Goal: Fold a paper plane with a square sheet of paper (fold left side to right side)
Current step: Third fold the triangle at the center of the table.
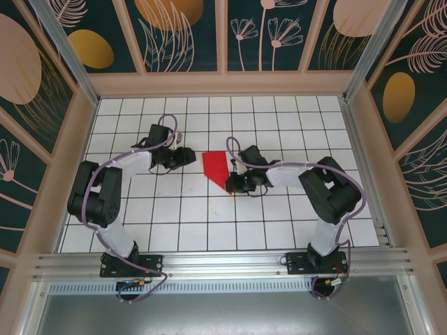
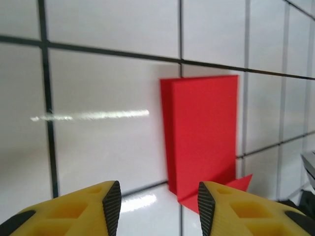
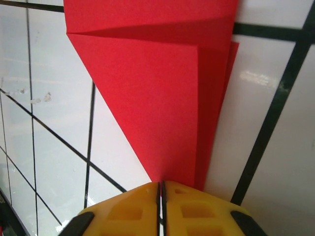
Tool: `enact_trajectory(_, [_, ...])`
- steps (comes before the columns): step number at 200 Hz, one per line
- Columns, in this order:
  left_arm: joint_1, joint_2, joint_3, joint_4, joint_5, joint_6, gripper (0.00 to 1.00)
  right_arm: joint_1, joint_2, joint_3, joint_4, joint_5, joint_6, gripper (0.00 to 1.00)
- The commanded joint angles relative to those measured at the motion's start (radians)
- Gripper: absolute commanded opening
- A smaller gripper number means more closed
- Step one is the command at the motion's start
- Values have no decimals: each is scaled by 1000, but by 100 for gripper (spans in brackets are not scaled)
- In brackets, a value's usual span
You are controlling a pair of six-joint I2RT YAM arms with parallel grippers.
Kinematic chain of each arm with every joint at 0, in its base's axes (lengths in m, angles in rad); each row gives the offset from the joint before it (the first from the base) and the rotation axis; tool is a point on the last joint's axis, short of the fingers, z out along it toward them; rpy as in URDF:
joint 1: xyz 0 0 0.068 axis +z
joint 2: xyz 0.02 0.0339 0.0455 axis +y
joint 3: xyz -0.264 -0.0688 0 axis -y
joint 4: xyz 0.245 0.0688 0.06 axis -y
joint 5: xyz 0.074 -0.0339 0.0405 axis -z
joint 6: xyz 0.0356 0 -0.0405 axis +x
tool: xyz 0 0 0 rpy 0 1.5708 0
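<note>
The square sheet of paper [image 1: 216, 167] lies mid-table, folded into a bright red wedge with its point toward the arms. In the left wrist view the paper [image 2: 204, 132] has one flap standing up from the tiles. My left gripper [image 1: 190, 156] hovers just left of the paper. Its jaws [image 2: 158, 204] are open, nothing is between them, and they are clear of the sheet. My right gripper [image 1: 232, 185] sits at the wedge's near point. In the right wrist view the paper [image 3: 162, 98] narrows to a tip that runs beneath the shut yellow fingertips [image 3: 162, 186].
White tiled tabletop [image 1: 209, 223] with black grid lines, walled by patterned panels on three sides. An aluminium rail [image 1: 223, 264] runs along the near edge, where both arm bases are bolted. Open tiles lie behind and in front of the paper.
</note>
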Motion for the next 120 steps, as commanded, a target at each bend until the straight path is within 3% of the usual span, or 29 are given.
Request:
enact_trajectory(1, [-5, -56, -94, 104, 103, -79, 49, -9, -75, 3, -4, 12, -56, 18])
enact_trajectory(45, [-35, -38, -164, 218, 160, -143, 51, -13, -79, 65, -73, 116, -126, 37])
enact_trajectory(87, [-83, 41, -137, 299, 194, -192, 52, -12, -21, 126, -112, 169, -158, 37])
enact_trajectory(120, [-102, 93, -91, 285, 167, -196, 53, -9, -61, 112, -84, 225, -155, 41])
